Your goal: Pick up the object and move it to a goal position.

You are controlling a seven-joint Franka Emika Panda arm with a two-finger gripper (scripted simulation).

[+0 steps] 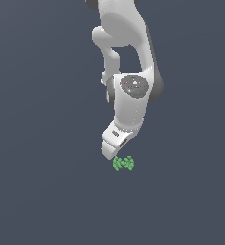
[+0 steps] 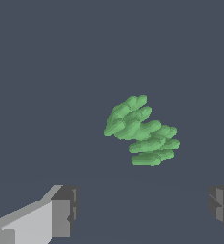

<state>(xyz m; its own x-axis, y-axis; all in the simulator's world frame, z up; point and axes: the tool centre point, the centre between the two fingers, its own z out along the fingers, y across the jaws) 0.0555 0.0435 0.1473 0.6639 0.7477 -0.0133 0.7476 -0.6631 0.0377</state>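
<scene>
Pincer (image 2: 142,212) fingers (image 2: 61,212) wide apart, green bumpy cluster (image 2: 141,131) beyond, untouched.

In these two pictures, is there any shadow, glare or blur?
Exterior view: flat light, no shadow under the green cluster, soft shading on the arm. Wrist view: sharp, no glare; both fingers cut by the frame edge.

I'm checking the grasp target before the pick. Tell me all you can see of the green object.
The green object is a small bright cluster of bumpy lobes in two bunches joined at a narrow waist. It lies on the dark floor, just below the open gripper, whose fingers do not touch it.
</scene>
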